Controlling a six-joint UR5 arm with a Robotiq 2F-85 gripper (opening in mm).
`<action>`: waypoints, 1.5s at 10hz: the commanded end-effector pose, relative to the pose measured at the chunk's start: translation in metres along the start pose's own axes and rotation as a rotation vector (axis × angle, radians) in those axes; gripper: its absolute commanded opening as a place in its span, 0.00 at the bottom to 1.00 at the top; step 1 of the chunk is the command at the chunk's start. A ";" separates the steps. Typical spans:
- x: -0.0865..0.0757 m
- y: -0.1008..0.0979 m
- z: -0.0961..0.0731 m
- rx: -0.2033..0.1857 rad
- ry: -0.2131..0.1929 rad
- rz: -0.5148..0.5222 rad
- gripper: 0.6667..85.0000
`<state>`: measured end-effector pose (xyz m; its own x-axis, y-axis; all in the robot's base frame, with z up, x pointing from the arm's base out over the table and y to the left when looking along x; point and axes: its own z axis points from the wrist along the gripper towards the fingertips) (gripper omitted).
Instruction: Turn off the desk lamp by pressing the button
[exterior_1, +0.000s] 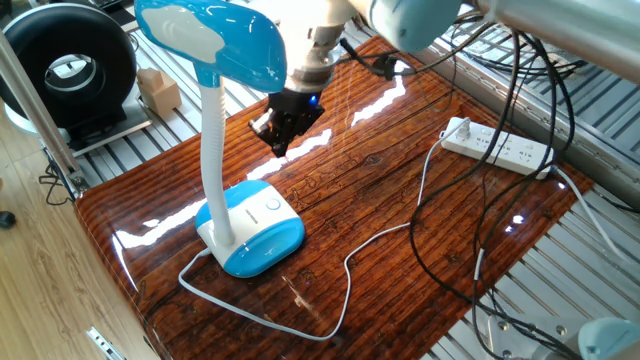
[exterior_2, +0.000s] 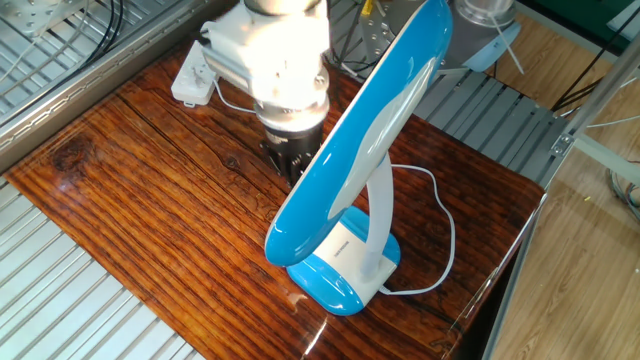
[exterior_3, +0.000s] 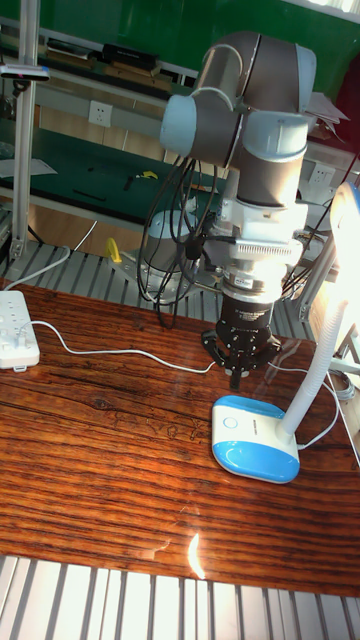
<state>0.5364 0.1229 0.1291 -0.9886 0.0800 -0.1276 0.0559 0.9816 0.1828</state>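
The desk lamp stands on the wooden table, its blue-and-white base (exterior_1: 255, 228) near the front left and its oval blue head (exterior_1: 215, 40) raised on a white bendy neck (exterior_1: 214, 150). The button (exterior_1: 273, 205) is a small ringed circle on the base's white top, also visible in the tall view as the button (exterior_3: 232, 421). My gripper (exterior_1: 278, 146) hangs above the table just behind the base, its fingers closed to a single point and holding nothing. In the tall view the gripper (exterior_3: 235, 378) hovers a little above the base (exterior_3: 256, 436), clear of it. The lamp head (exterior_2: 360, 120) partly hides the gripper (exterior_2: 291, 165).
A white power strip (exterior_1: 497, 145) lies at the table's far right, and the lamp's white cord (exterior_1: 350, 262) loops across the wood to it. Black cables hang off the right edge. A black round device (exterior_1: 70, 70) and a small cardboard box (exterior_1: 158, 90) sit beyond the left edge.
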 end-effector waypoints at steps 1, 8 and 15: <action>0.004 0.006 0.019 -0.018 -0.009 -0.011 0.01; 0.003 0.009 0.037 -0.039 -0.033 0.001 0.01; -0.001 0.011 0.054 -0.025 -0.061 0.012 0.01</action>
<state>0.5432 0.1421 0.0832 -0.9805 0.0902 -0.1746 0.0528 0.9767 0.2082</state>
